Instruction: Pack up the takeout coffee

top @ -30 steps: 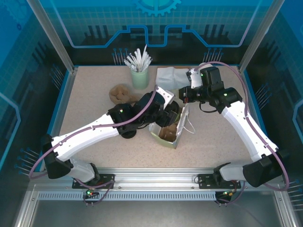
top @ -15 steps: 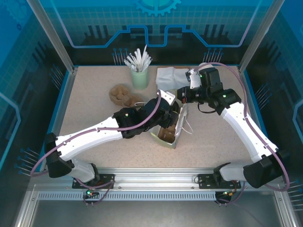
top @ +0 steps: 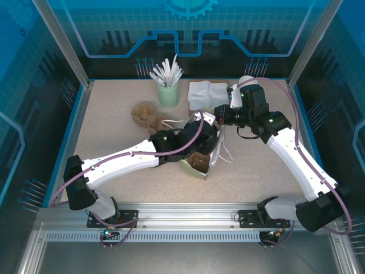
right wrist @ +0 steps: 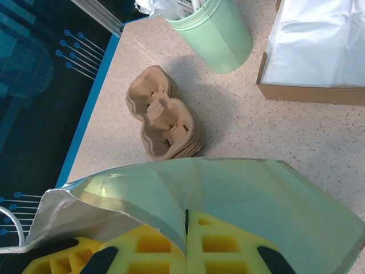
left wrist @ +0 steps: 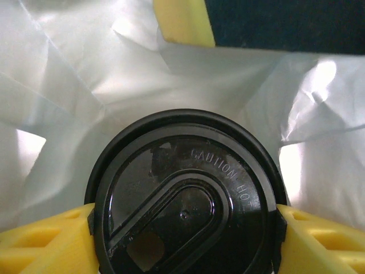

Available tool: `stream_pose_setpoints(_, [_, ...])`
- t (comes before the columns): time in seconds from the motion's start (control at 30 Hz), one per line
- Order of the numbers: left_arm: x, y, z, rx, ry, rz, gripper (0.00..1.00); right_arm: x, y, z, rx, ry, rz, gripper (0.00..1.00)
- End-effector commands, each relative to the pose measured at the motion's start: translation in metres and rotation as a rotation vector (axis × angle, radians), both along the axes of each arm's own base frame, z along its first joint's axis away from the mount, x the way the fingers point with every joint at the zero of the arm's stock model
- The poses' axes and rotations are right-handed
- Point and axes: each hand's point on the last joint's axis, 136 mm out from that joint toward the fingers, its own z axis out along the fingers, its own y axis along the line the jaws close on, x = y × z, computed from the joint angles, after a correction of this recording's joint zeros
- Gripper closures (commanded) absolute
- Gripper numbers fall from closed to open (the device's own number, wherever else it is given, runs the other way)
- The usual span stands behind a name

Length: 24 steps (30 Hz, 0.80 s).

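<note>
The takeout coffee's round black lid (left wrist: 185, 200) sits between my left gripper's (left wrist: 183, 221) yellow fingers, which are shut on the cup at both sides of the lid. Its pale body is hidden below the lid. White bag walls (left wrist: 85, 85) surround the cup. In the top view my left gripper (top: 204, 137) reaches into the mouth of the pale green paper bag (top: 193, 166) at mid-table. My right gripper (right wrist: 186, 228) is shut on the bag's rim (right wrist: 256, 188), and in the top view the right gripper (top: 220, 117) stands at the bag's far side.
A stack of brown pulp cup carriers (top: 147, 114) (right wrist: 168, 117) lies left of the bag. A green cup of white stirrers (top: 168, 91) (right wrist: 219, 31) stands at the back. A cardboard box of white napkins (top: 204, 91) (right wrist: 319, 51) sits beside it.
My left arm has stretched further right, carrying the coffee deeper into the bag's mouth. The bag has shifted slightly. My right gripper has kept its hold on the rim.
</note>
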Motion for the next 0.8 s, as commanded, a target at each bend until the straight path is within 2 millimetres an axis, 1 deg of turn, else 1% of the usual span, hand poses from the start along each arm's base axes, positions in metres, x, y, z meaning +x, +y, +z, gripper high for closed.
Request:
stream_pose_setpoints(0.0, [0.005,-0.003,0.010,-0.048,-0.021,0.039,0.30,-0.007,0.010,0.013,0.052,-0.038,0.051,1.00])
stream_pose_setpoints(0.27, [0.006,0.000,-0.006,-0.043,-0.030,0.052,0.30,-0.014,0.020,0.020,0.097,-0.062,0.128,1.00])
stream_pose_setpoints(0.33, [0.006,0.000,-0.009,-0.041,-0.024,0.052,0.30,-0.014,0.020,0.019,0.096,-0.061,0.125,1.00])
stream_pose_setpoints(0.43, [0.007,0.005,-0.015,-0.017,-0.011,0.080,0.30,-0.013,0.015,0.017,0.084,-0.058,0.092,1.00])
stream_pose_setpoints(0.67, [0.013,0.013,-0.012,-0.007,-0.019,0.136,0.30,-0.008,-0.006,0.014,0.080,-0.015,-0.075,1.00])
stream_pose_setpoints(0.77, [0.015,0.012,-0.008,-0.025,-0.018,0.142,0.30,-0.006,-0.013,0.015,0.089,-0.005,-0.140,1.00])
